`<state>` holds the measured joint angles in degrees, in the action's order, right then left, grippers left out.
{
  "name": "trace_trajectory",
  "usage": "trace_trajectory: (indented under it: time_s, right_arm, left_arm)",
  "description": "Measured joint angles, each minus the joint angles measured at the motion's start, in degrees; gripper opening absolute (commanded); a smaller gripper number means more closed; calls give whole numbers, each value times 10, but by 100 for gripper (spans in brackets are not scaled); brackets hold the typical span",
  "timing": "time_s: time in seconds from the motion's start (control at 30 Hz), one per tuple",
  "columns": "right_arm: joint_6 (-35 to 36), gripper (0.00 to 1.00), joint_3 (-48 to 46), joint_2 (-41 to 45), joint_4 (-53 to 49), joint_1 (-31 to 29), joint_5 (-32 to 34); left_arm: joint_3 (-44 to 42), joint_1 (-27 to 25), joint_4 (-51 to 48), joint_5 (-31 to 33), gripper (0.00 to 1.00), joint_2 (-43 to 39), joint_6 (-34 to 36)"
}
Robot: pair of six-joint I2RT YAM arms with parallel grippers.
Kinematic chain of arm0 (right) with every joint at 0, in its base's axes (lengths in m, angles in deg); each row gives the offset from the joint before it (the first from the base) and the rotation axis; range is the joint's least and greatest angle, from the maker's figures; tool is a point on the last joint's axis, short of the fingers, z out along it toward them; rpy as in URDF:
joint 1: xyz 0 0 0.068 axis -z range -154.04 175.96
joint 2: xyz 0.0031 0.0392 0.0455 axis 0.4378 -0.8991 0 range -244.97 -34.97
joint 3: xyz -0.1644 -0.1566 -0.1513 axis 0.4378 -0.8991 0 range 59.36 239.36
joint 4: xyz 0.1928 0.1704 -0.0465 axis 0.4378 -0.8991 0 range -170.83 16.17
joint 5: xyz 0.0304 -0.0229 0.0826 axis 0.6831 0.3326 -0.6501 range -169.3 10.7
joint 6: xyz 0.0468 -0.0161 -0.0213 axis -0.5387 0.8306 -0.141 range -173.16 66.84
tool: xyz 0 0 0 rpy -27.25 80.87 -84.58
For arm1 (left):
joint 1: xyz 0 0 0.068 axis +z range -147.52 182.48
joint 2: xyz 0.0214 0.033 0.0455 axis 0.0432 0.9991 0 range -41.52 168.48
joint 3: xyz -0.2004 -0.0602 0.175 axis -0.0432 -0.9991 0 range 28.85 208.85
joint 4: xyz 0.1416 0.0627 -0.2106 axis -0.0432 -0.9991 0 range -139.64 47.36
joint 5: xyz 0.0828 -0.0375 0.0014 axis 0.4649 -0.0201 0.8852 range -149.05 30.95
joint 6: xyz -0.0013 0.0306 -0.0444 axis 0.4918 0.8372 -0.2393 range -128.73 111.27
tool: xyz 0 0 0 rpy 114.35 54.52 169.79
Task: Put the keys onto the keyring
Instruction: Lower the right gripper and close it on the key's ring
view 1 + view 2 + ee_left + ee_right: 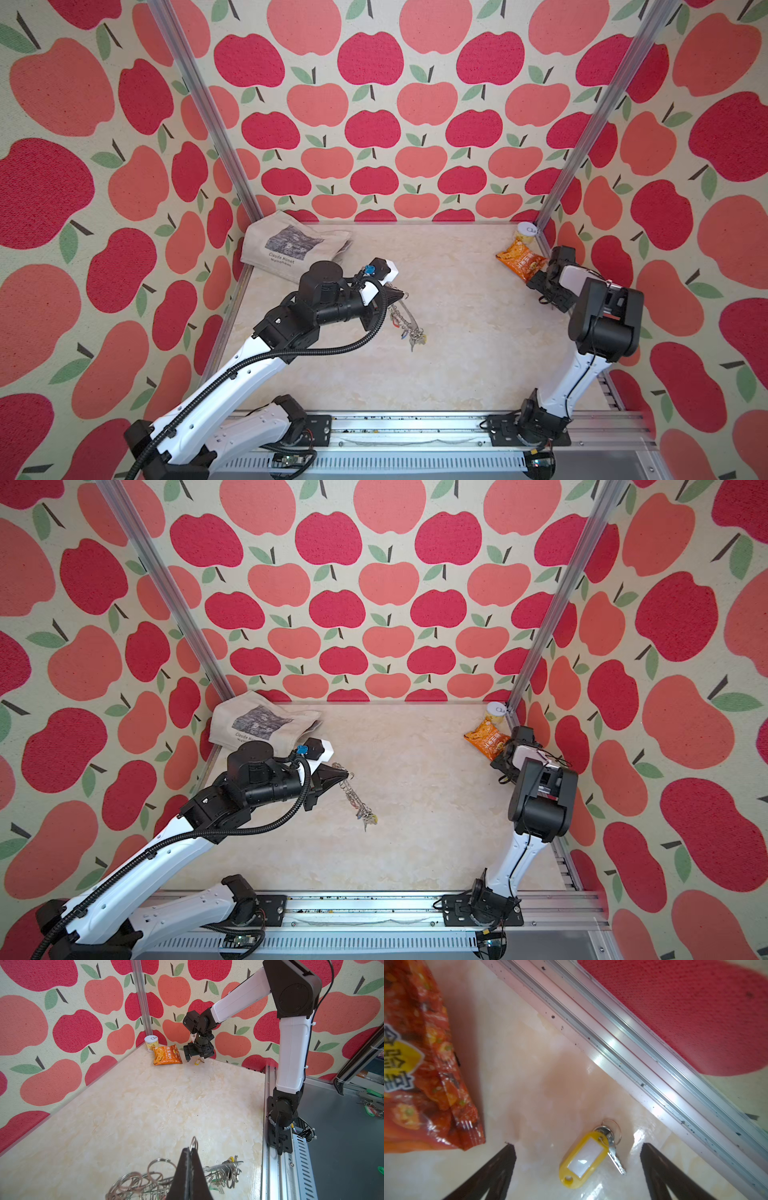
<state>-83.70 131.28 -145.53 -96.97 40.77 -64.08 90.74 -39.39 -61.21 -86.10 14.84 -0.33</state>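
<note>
Left gripper [190, 1150] pressed together on a wire loop of the keyring [404, 322], hanging at 9 o'clock from table [465, 340] centre, several keys [417, 340] at its lower end. Right gripper [577, 1145] spread wide at 2 o'clock over a yellow-tagged key [582, 1160] lying flat, snack bag [419, 1064] just beside.

A marble-look tabletop [457, 353] is being enclosed by apple-print walls [374, 124]. At its eleven o'clock corner, a folded canvas bag [286, 245] printed with a grey picture is being seen lying flat. Toward one o'clock, an orange snack packet [520, 261] is being seen just beside a white-lidded can [526, 234], which is standing in the corner.
</note>
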Motion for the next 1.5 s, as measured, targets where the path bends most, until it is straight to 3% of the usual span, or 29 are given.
trace_trajectory:
  time_s: [0.5,0.97,1.5]
  right_arm:
    - [4,93,63,-49,-25,7,-38]
    - [54,88,77,-53,-58,7,-75]
    - [70,86,84,-52,-88,-46,-96]
  left_arm:
    - [3,0,0,1,0,-1,0]
    - [3,0,-1,2,0,-16,0]
    - [3,0,-3,2,0,-45,1]
